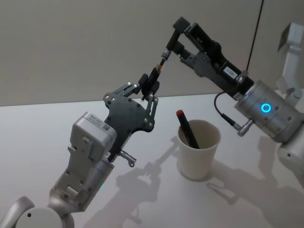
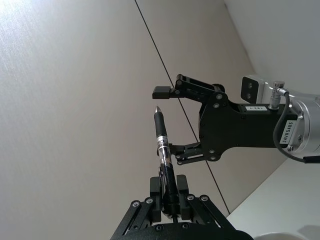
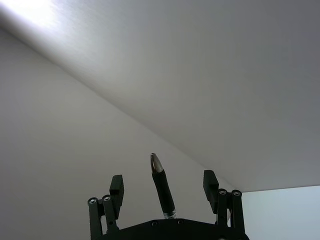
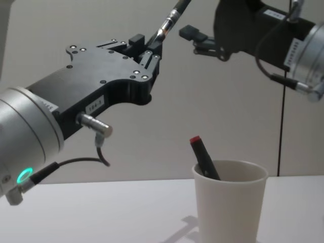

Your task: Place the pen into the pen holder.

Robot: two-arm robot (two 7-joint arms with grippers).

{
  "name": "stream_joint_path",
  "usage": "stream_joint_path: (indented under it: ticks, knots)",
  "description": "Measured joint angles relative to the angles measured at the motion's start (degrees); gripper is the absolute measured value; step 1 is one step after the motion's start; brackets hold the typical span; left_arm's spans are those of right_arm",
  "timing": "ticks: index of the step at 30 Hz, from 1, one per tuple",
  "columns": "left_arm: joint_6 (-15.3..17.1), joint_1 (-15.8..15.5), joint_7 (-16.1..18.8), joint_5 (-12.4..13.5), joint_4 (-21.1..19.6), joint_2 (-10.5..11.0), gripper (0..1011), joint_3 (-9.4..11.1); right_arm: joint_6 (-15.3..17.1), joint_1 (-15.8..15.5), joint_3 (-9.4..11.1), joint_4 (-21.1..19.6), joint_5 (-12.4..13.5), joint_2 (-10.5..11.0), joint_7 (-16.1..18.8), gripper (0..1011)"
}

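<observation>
A: Where's your pen [image 2: 163, 150] right now?

B: Up in the air, clamped in your left gripper [image 1: 148, 85]. Your right gripper [image 2: 167, 120] sits spread wide around its tip. The white paper cup [image 1: 198, 149] is on the table [image 1: 42, 128] below, red-capped marker [image 1: 187, 128] inside.

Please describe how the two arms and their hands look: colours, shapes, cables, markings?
Both arms end in silver-grey cylindrical wrists. The left hand and right hand are matte black plates with linkage fingers, screws, white labels. A black cable loops at each wrist. Light rings: blue on right, green on left.
</observation>
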Motion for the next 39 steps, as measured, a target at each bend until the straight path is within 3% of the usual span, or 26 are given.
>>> stream_joint_path:
  ticks: [21,28,39]
  knots:
    - [0.1,0.6,0.4,-0.1,-0.5,0.2,194,-0.3,1.3,2.4,-2.3,2.8,-2.5,-2.1,1.5,981]
    - [0.1,0.6,0.4,-0.1,-0.6,0.3,194,-0.3,1.3,2.7,-2.6,3.2,-3.0,-2.3,1.7,813]
    - [0.1,0.7,0.4,-0.2,-0.6,0.3,194,-0.3,1.3,2.9,-2.8,3.4,-3.2,-2.5,1.9,446]
